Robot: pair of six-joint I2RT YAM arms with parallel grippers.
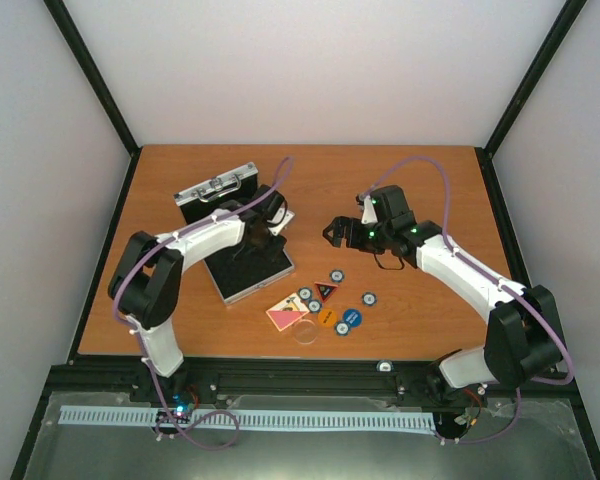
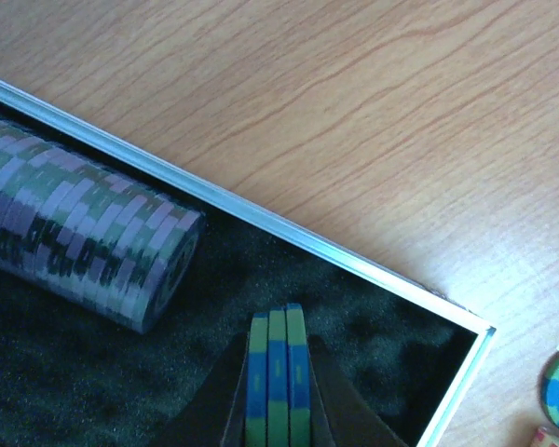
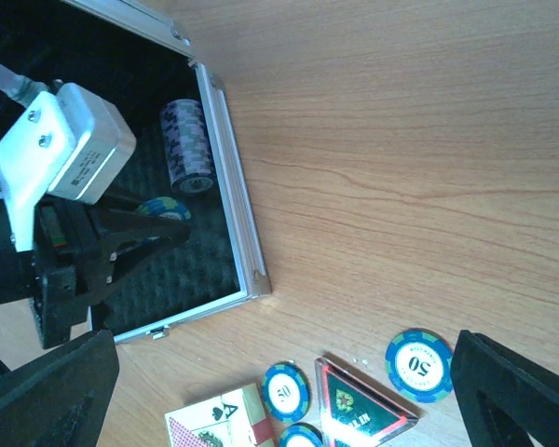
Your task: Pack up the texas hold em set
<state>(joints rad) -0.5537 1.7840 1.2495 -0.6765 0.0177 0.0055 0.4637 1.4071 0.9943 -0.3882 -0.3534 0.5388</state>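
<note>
Now, three blue-green chips (image 2: 278,372) tight in the left claw (image 2: 278,341) above the case (image 2: 354,261); right claw (image 1: 331,232) wide apart.

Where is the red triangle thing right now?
In the top view, the red-black triangle lies flat on the table, right of the open case, among loose chips, with the pink card deck close on its left.

Lab cell: white walls (image 1: 300,70), black frame (image 1: 91,75)

Wooden table (image 1: 420,185), open case (image 1: 262,275), loose chips (image 1: 368,297), deck (image 1: 285,317)
</note>
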